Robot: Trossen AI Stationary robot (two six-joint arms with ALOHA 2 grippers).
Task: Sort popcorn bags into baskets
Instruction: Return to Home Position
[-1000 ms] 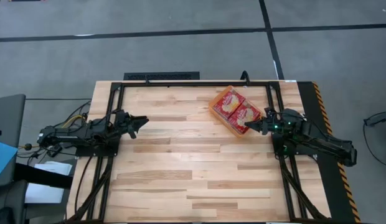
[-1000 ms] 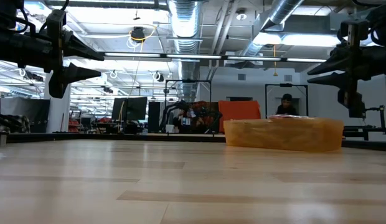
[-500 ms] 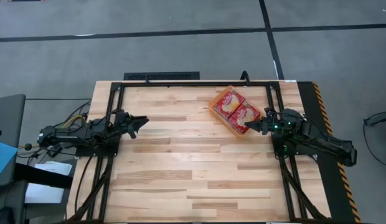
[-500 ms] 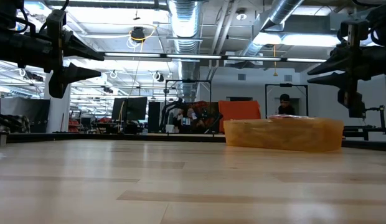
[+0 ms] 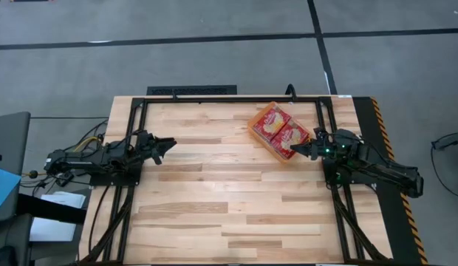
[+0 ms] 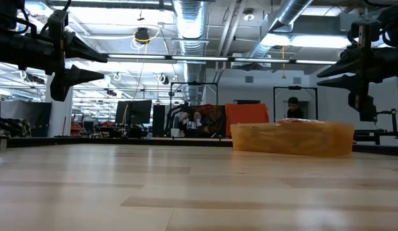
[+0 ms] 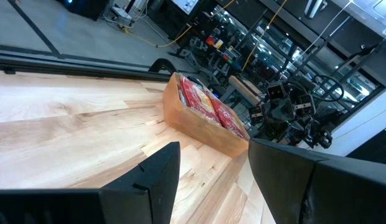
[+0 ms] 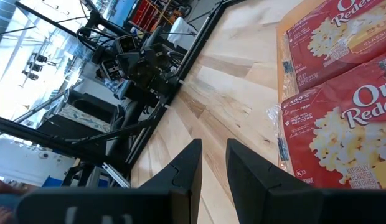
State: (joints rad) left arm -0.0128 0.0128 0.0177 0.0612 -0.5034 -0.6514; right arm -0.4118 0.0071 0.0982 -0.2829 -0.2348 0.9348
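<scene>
Where the wooden table (image 5: 214, 199) reaches its far right part, we find the orange basket (image 5: 261, 140) set on it at a slant. Its long axis runs from the far left toward the near right, so one corner points at the far edge and another at the right arm. From the low view we see its translucent side wall (image 6: 292, 140) resting flat on the wood.

Inside it lie the popcorn bags (image 5: 272, 122), flat and printed face up. Two show on top, side by side along the basket's long axis, one farther and to the left, the other (image 5: 292, 137) nearer and to the right. Their edges line up with the basket walls, so they share its diagonal turn. We cannot tell how many bags lie under them, nor which way each bag's own long side runs.

At the near right corner of the basket we see the right gripper (image 5: 294, 152), raised off the wood and pointing left toward the bags, holding nothing; its wrist view shows the fingers (image 8: 183, 171) parted by a narrow gap.

Well apart, over the left side of the table, the left gripper (image 5: 168, 148) hangs above the wood and points right, its fingers (image 7: 159, 177) partly open and empty.

A person (image 6: 293, 109) shows in the room beyond the table.
</scene>
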